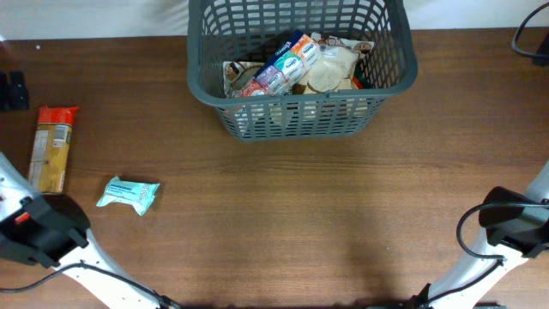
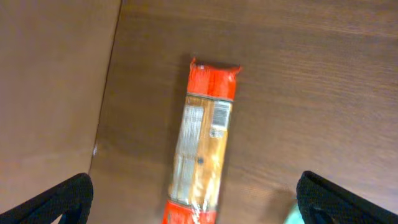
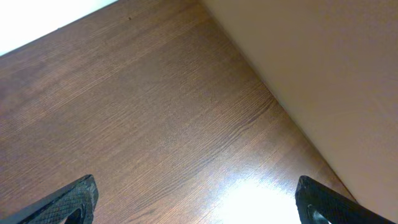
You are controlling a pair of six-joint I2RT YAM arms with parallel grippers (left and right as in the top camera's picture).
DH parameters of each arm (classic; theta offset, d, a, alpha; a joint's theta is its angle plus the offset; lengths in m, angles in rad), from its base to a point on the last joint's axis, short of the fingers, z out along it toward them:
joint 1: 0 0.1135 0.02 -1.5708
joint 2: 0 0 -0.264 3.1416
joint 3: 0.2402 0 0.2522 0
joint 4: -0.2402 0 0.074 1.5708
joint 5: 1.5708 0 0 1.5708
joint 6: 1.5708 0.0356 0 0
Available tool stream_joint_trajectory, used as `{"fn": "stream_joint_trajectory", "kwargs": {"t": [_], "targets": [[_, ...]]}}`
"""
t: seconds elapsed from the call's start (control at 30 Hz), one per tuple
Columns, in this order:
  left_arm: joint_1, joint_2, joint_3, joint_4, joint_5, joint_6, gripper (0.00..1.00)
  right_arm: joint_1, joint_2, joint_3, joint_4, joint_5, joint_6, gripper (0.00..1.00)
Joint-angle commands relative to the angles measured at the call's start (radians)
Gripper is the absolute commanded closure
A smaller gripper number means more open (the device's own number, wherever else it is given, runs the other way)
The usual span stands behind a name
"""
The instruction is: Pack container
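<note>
From overhead, the basket (image 1: pixel 296 97) is sitting at the far middle of the table (image 1: pixel 343 197), well ahead of both arms, with several packets (image 1: pixel 287 62) lying inside it. A long orange-ended packet (image 1: pixel 51 148) is lying just ahead of the left arm (image 1: pixel 39 227), and a small teal packet (image 1: pixel 129 195) is lying near that arm, ahead and to its right. The right arm (image 1: pixel 515 223) is sitting at the near right corner.

In the left wrist view, the left pincer (image 2: pixel 194 180) is hanging spread wide, gripping nothing. The long packet is lying flat below it, between the fingers (image 2: pixel 62 199) and touching neither. A teal corner is showing just beside the right finger, and the table edge is running past the left finger.

In the right wrist view, the right pincer (image 3: pixel 196 183) is gaping wide over brown wood, holding nothing. The table edge is slanting off ahead and to its right.
</note>
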Motion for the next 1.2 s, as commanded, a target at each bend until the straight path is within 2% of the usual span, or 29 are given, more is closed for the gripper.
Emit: {"fn": "stream_joint_trajectory", "kwargs": {"t": [0.0,0.23,0.3,0.43,0.77,1.17], "targets": [[0.021,0.061,-0.018,0.034,0.018,0.072,0.01,-0.003,-0.011,0.002,0.003,0.002,0.008,0.01],[0.041,0.136,-0.096,0.043,0.016,0.103,0.01,-0.003,-0.011,0.002,0.003,0.002,0.008,0.01],[0.041,0.137,-0.148,0.041,-0.033,0.140,0.00,-0.003,-0.011,0.002,0.003,0.002,0.008,0.01],[0.042,0.137,-0.245,0.037,-0.168,0.141,0.00,-0.003,-0.011,0.002,0.003,0.002,0.008,0.01],[0.048,0.138,-0.455,0.142,-0.171,0.141,0.00,-0.003,-0.011,0.002,0.003,0.002,0.008,0.01],[0.055,0.138,-0.472,0.205,-0.129,0.141,0.01,-0.003,-0.011,0.002,0.003,0.002,0.008,0.01]]}}
